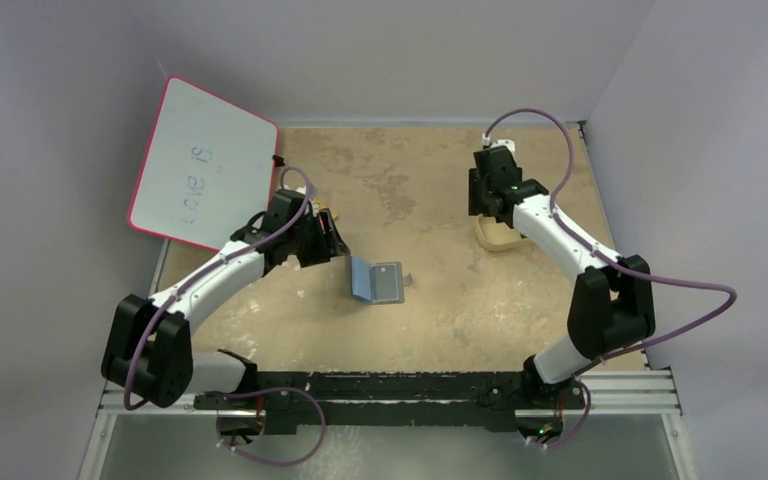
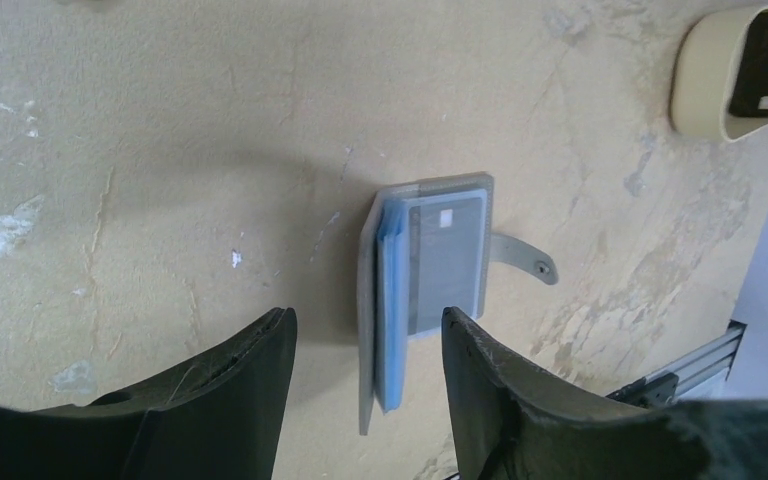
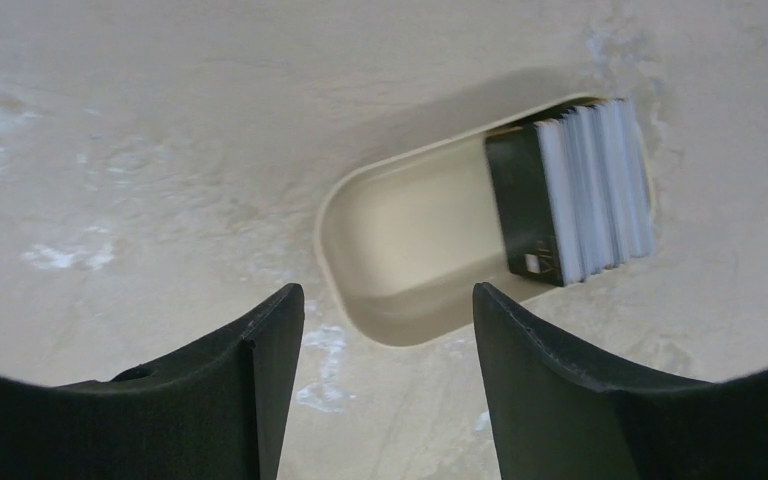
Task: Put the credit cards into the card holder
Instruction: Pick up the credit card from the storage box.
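The card holder lies open mid-table, grey outside and light blue inside, its snap strap pointing away from the fold. A grey credit card sits in its top sleeve. My left gripper hovers just left of the holder, open and holding nothing. In the left wrist view the left gripper has the holder's near edge showing between its jaws. More credit cards stand on edge, stacked in the tan tray. My right gripper hangs open above the tray's empty end.
A red-rimmed whiteboard leans at the back left. The tan tray sits at the right under the right arm's wrist. Grey walls close in the table on three sides, and a metal rail runs along the near edge.
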